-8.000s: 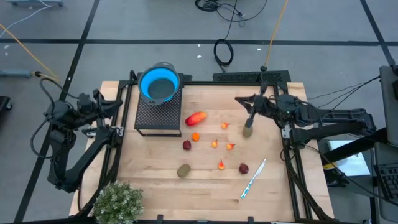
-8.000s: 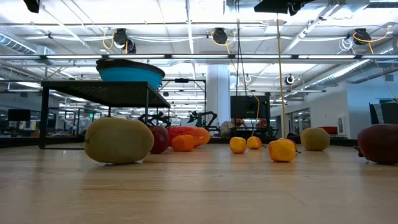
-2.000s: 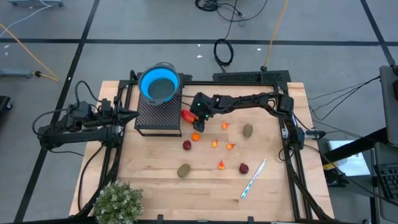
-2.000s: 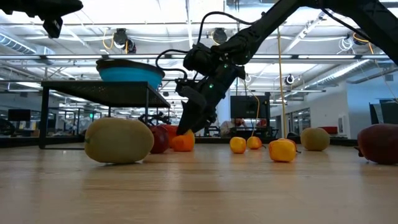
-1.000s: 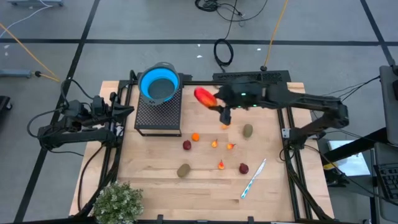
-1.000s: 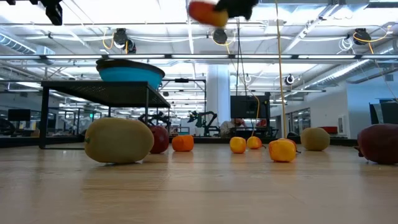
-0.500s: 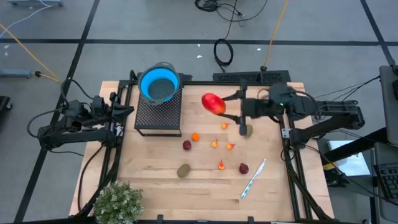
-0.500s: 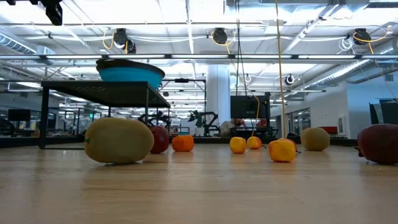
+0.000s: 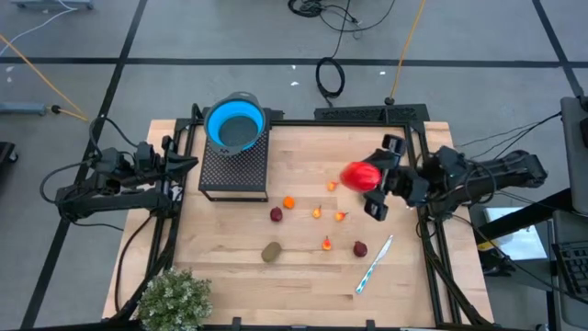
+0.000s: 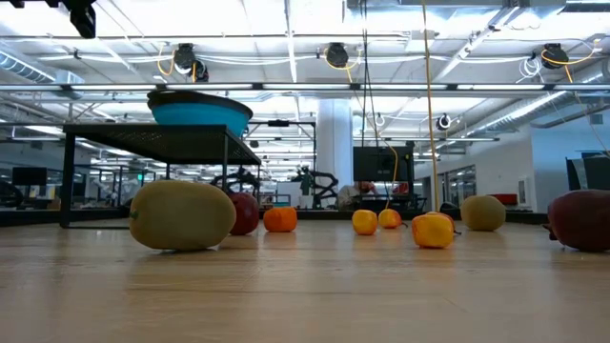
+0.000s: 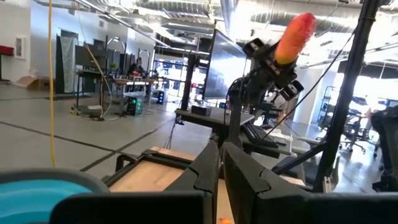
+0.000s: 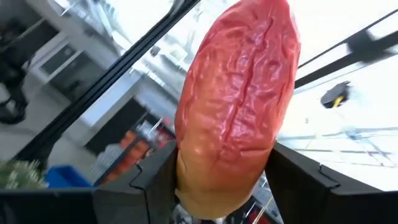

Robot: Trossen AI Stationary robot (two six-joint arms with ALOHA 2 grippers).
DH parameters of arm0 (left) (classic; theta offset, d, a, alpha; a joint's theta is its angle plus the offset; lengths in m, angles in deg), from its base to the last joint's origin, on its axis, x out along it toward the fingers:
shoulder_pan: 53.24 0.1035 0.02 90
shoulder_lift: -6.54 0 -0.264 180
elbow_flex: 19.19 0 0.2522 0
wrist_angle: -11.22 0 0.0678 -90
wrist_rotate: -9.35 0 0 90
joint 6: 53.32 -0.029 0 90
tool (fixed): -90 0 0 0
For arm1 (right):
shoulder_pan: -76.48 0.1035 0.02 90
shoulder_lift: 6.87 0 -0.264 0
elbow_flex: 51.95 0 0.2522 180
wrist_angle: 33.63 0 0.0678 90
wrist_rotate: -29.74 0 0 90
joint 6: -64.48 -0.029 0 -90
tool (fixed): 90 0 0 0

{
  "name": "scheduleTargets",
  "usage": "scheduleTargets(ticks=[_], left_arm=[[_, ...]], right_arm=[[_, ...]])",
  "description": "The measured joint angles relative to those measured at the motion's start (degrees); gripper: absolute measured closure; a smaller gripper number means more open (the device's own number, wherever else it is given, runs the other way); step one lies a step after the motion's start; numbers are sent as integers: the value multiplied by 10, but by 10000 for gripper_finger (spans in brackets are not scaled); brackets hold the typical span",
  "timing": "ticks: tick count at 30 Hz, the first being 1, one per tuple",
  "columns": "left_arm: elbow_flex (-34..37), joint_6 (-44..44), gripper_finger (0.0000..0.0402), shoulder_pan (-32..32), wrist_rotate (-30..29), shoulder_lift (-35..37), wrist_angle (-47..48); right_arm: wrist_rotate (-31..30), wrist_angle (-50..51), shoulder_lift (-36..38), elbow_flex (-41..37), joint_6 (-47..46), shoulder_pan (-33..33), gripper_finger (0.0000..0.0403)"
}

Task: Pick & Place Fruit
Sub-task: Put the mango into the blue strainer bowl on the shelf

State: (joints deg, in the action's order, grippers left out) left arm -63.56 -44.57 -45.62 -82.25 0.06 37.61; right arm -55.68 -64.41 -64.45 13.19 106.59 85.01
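Observation:
An elongated red-orange fruit [image 9: 359, 175] is up in the air over the table's right half, with my right gripper [image 9: 372, 180] shut on it. The left wrist view shows it sticking up out of that gripper [image 11: 271, 60], high above the table. On the wood lie a brown-green oval [image 9: 272, 250], two dark red balls [image 9: 276, 214] [image 9: 360, 248] and several orange bits [image 9: 317, 212]. My left gripper [image 9: 188, 164] waits shut at the table's left edge, beside the black stand. My right gripper pinches the fruit's orange lower end [image 12: 198, 186] between its two fingers [image 12: 148, 186], one on each side. The fingers point upward, and the fruit stands out beyond them, red tip [image 11: 303, 22] up and slightly tilted, lifted clear of the table.
A blue bowl [image 9: 236, 126] sits on a black mesh stand [image 9: 234, 170] at the far left. A white-and-blue knife [image 9: 375, 264] lies near the right front. A bushy green plant [image 9: 175, 299] stands at the near left corner. A second oval [image 10: 483, 212] shows in the low view.
My right gripper has carried the red-orange fruit from near the bowl toward the table's right edge and somewhat toward the near edge, rising. It has tipped upward, so the fruit now shows more end-on from above. Nothing on the table has moved.

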Motion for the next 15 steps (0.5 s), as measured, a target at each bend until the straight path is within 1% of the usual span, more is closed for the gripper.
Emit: scheduleTargets(ticks=[4, 11, 13, 15], left_arm=[[0, -12, 378, 0, 0, 0, 0], [0, -13, 378, 0, 0, 0, 0], [0, -13, 378, 0, 0, 0, 0], [0, -13, 378, 0, 0, 0, 0]], right_arm=[[-2, -57, 15, -38, -23, 0, 193], [-2, -73, 22, -48, -27, 0, 193], [-2, -78, 22, -49, -68, 0, 193], [-2, -79, 26, -49, -146, 0, 193]])
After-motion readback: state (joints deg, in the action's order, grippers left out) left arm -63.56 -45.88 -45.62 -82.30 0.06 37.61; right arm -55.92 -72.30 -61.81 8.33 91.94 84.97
